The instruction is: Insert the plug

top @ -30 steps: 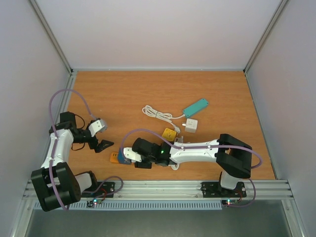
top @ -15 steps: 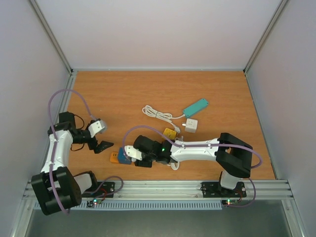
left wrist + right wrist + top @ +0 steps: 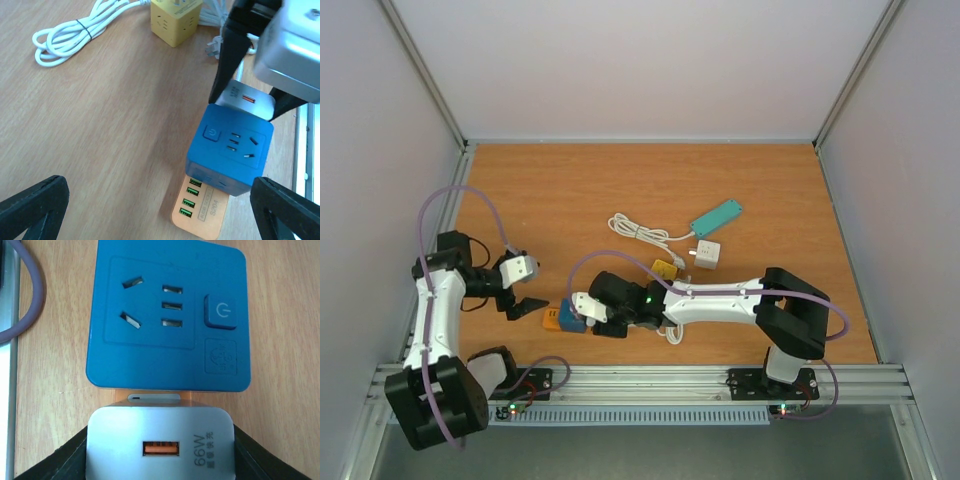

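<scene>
- We read this as the alignment step: the plug is carried but not yet seated.
- The right gripper (image 3: 578, 310), left of centre in the overhead view, is clamped on the grey charger (image 3: 160, 442). Its prongs are hidden from us.
- The charger sits at the bottom of the right wrist frame, just beside the near edge of the blue socket cube (image 3: 231, 150), whose socket face points up.
- The cube rests on an orange USB strip (image 3: 200, 210).
- The left gripper (image 3: 527, 303) hangs spread wide and empty to the cube's left.
- Next, we judge, the charger must line up over the orange strip beside the cube, square up, then press down; the cube may slide unless braced.
</scene>
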Controlling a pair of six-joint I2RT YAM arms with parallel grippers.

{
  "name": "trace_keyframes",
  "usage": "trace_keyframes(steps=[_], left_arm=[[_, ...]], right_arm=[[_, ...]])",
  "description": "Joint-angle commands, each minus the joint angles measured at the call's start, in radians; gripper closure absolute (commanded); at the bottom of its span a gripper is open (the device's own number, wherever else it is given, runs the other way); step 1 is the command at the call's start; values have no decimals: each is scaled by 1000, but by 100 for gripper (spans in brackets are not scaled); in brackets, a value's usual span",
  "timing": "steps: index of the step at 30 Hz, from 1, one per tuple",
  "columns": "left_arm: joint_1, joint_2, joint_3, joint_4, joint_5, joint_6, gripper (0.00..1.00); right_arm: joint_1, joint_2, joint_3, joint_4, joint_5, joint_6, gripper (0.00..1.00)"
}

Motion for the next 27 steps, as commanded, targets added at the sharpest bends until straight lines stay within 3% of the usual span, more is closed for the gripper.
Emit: trace_keyframes(steps=[1, 4, 5, 6, 7, 14, 21, 26, 27], left_arm=[[2, -54, 4, -73, 15, 110, 0], [1, -53, 16, -89, 17, 114, 0], [-1, -50, 21, -96, 18, 118, 0], [-2, -45, 26, -103, 18, 123, 0], [-4, -40, 29, -110, 19, 127, 0], [-31, -48, 18, -114, 21, 134, 0], [-172, -103, -24, -51, 19, 61, 0], [-317, -154, -39, 180, 26, -205, 0], [-394, -157, -39, 232, 17, -275, 0]], right_arm=[[-27, 57, -58, -125, 169, 14, 40], [-14, 34, -76, -83, 225, 7, 31], [-7, 25, -83, -62, 248, 1, 22], [-2, 17, -91, -40, 273, -6, 5], [3, 1, -98, -22, 286, -12, 2], [25, -101, -110, 48, 349, -15, 1], [21, -293, -126, 106, 362, 60, 1], [-6, -444, -186, 234, 466, 166, 2], [-17, -483, -199, 278, 490, 199, 1]])
